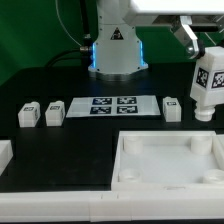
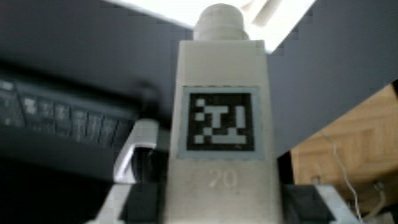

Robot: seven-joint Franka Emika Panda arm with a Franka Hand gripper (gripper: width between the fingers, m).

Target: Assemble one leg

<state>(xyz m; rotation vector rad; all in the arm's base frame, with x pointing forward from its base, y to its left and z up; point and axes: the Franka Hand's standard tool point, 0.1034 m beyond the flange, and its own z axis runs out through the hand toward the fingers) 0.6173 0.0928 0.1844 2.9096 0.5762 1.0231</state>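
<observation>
Tray (image 1: 165,138) nearest on black table (image 1: 60,145); gripper (image 1: 204,60) clamps leg (image 1: 208,88) aloft; green backdrop (image 1: 30,40).

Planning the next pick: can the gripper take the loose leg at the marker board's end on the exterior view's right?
Probably not yet: the gripper is shut on a second leg, held above the table. The loose leg itself stands apart with nothing over it.

No readable text; black-and-white tag (image 2: 221,122) on leg (image 2: 221,60)
</observation>
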